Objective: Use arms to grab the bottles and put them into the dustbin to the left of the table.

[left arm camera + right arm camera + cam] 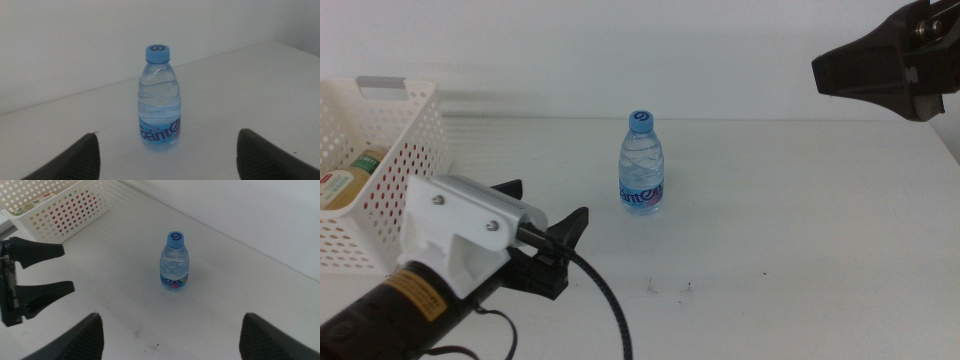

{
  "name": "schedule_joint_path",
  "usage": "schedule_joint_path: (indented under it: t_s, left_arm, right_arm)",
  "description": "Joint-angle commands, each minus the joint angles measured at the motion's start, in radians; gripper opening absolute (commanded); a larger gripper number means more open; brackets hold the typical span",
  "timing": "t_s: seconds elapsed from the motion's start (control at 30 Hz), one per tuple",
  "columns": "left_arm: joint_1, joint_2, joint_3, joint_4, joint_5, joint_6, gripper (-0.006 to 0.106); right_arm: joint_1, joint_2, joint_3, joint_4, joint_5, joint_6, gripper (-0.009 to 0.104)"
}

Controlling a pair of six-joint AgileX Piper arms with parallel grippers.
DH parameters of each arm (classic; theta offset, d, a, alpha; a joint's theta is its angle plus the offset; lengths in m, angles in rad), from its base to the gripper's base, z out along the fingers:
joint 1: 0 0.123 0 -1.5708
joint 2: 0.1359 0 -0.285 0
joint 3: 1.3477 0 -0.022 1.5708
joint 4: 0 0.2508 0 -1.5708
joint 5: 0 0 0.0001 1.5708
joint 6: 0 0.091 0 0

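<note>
Here, a clear water bottle [641,164] with a blue cap is seen standing upright on the white bench [800,230], directly ahead of the left tool [546,222] and apart from it. The left tool's jaws are spread wide, wider than the bottle, and nothing is held between them; in the left wrist view the bottle [158,99] is framed between the two jaw tips. The right tool [880,68] is held high above the bench, well apart from the bottle, its jaws likewise set wide and empty. Beside the left tool, on the side away from the right tool, the white perforated dustbin [390,150] is seen, with a yellow tea bottle [348,178] lying inside it.
</note>
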Motion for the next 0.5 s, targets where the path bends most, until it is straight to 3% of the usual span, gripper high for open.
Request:
schedule_joint_path:
  t_s: [0.0, 0.47]
  left_arm:
    - [0.002, 0.046, 0.005, 0.003, -0.085, -0.008, 0.094]
    - [0.002, 0.129, 0.005, 0.005, -0.103, 0.0, 0.094]
  right_arm:
    - [-0.008, -0.004, -0.008, 0.001, -0.005, -0.006, 0.087]
    - [-0.008, -0.004, -0.008, 0.001, -0.005, -0.006, 0.087]
